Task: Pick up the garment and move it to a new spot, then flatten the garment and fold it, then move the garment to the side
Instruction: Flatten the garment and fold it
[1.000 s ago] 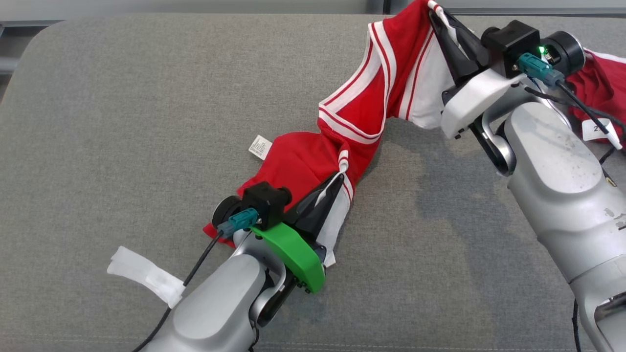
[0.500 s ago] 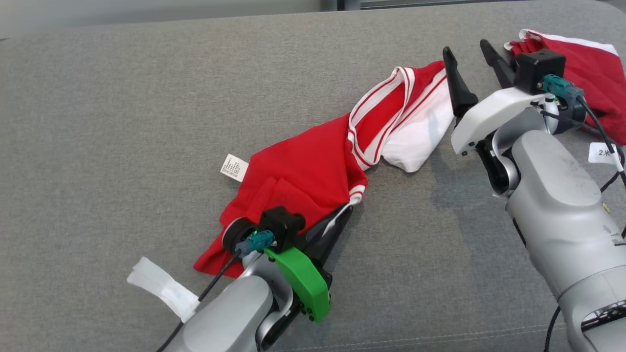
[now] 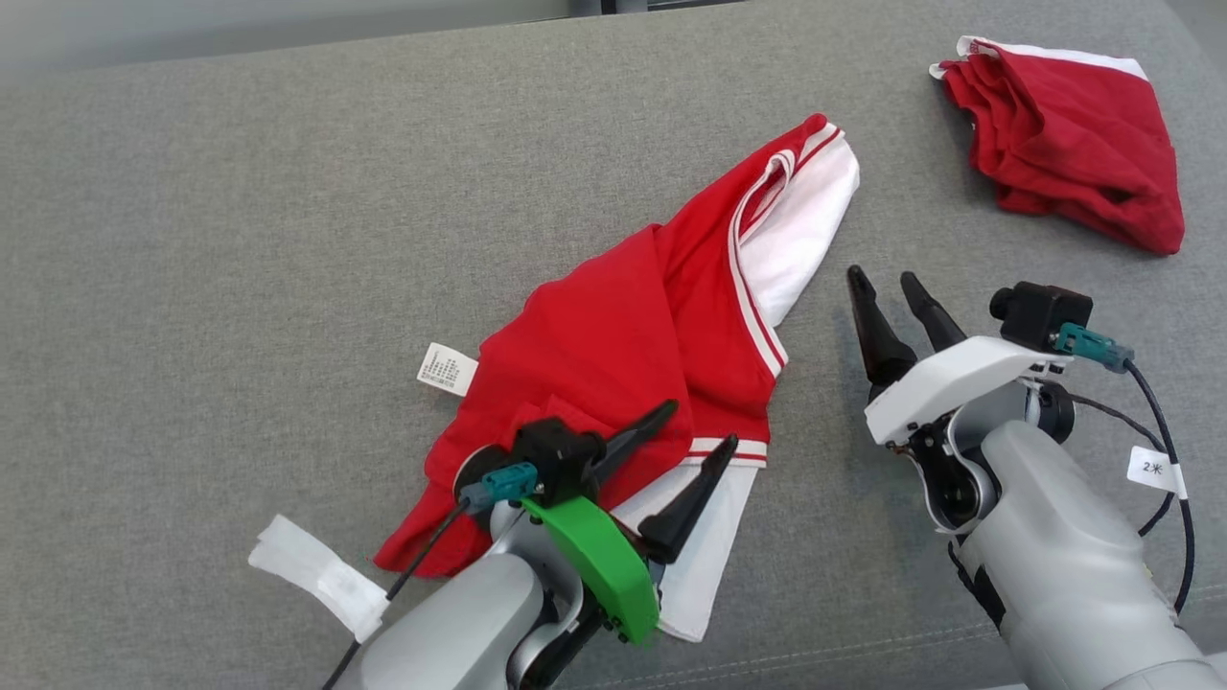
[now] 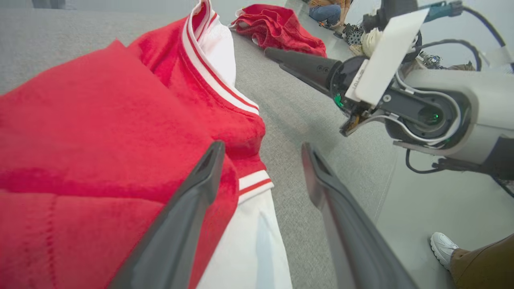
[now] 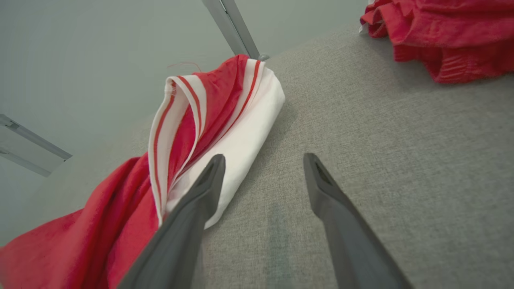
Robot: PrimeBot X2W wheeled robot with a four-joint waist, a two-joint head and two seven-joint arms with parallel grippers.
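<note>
While the garment (image 3: 623, 364) lies bunched in overlapping layers across the middle of the grey tabletop (image 3: 240, 240), both grippers stand wide and hold nothing. The left gripper (image 3: 701, 425) hangs over the striped hem at the near end, and the right gripper (image 3: 879, 276) sits just beside the white panel. A closing left gripper is likely to pinch several layers together, locking creases in. A second red garment (image 3: 1064, 144) at the far right invites a mistaken grasp.

Left claw (image 3: 701, 425) spread wide, tilted rightward, right claw (image 3: 879, 276) spread wide, pointing up
</note>
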